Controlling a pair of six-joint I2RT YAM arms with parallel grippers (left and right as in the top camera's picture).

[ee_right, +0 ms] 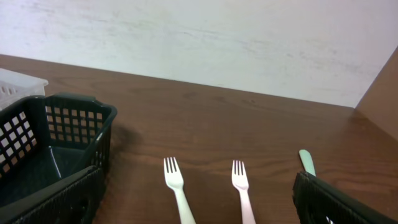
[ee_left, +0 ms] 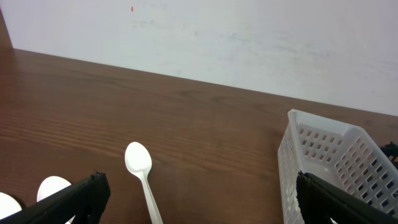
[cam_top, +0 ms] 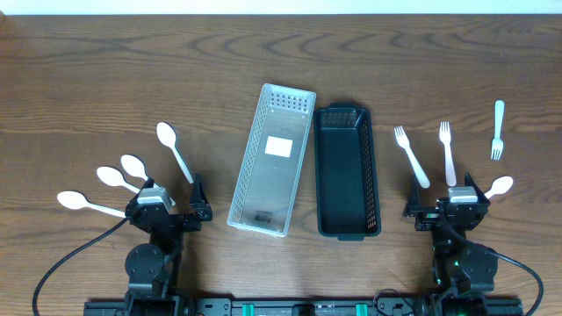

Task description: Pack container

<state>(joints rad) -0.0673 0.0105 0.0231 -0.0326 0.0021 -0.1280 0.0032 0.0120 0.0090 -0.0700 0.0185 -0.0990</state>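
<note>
A white perforated basket and a black perforated basket lie side by side at the table's middle, both empty of cutlery. Several white spoons lie at the left: one nearest the white basket, others. Three forks lie at the right, plus a white spoon. My left gripper is open and empty near the front; a spoon lies between its fingers' view. My right gripper is open and empty in front of two forks.
The white basket's corner shows at the right of the left wrist view. The black basket's end shows at the left of the right wrist view. A pale wall stands beyond the table's far edge.
</note>
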